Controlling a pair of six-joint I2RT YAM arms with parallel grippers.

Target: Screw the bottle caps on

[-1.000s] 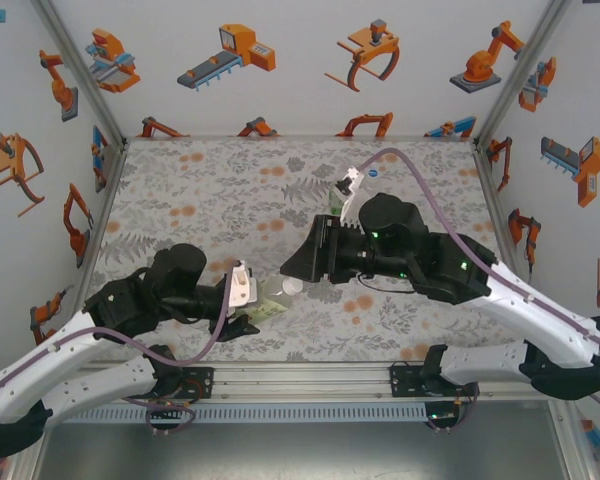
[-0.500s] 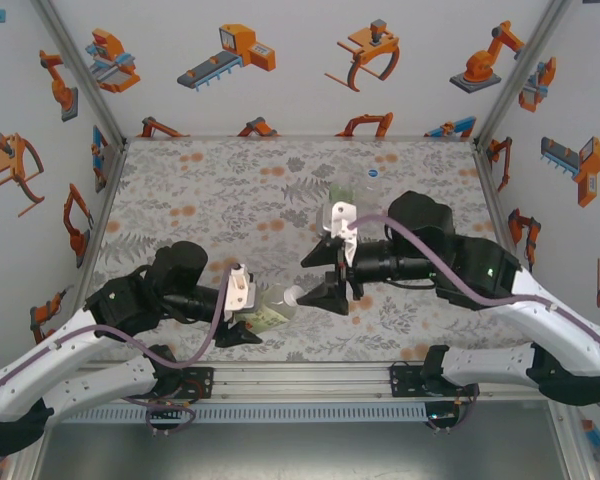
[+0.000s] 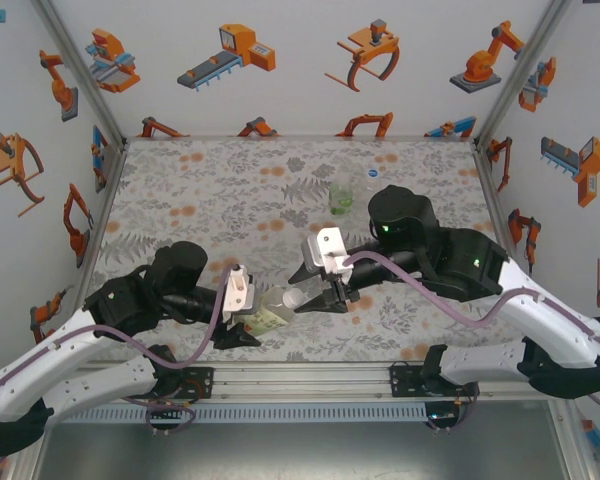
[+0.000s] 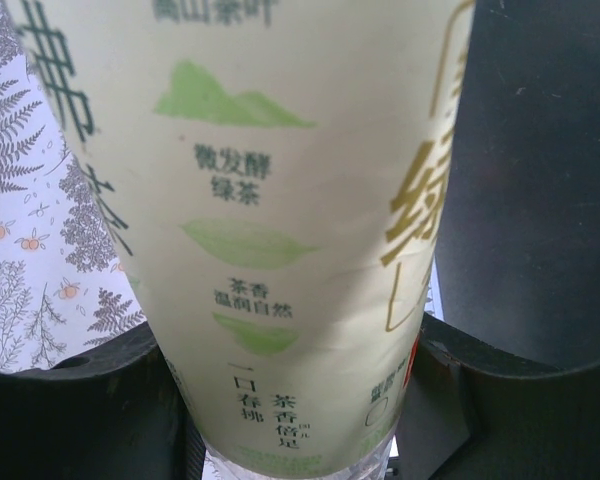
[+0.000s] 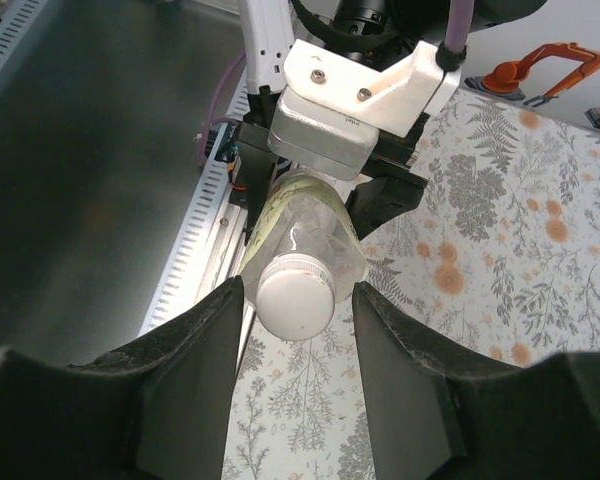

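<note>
Nearest me is the slotted metal rail (image 3: 310,378) at the table (image 3: 200,200) edge. Just past it my left gripper (image 3: 248,325) is clamped tight on one clear, empty-looking tea bottle (image 3: 270,318), held tilted above the table with its neck towards the right arm. In the left wrist view the label with green leaf marks sits squeezed between both black fingers (image 4: 80,410). One white cap (image 5: 295,290) sits on that bottle's mouth; I can't tell how far it is screwed on. My right gripper (image 5: 296,305) straddles the cap with its jaws partly apart, a thin gap on each side, gripping nothing. My left gripper's white mount hides most of the bottle body from the right wrist. A purple cable (image 3: 420,290) drapes over my right arm. At the far right stands one green bottle (image 3: 338,198), with what looks like one colourless bottle (image 3: 364,188) just beside it, hard to tell, and one blue-topped cap (image 3: 373,173). Count: three bottles, two caps.
</note>
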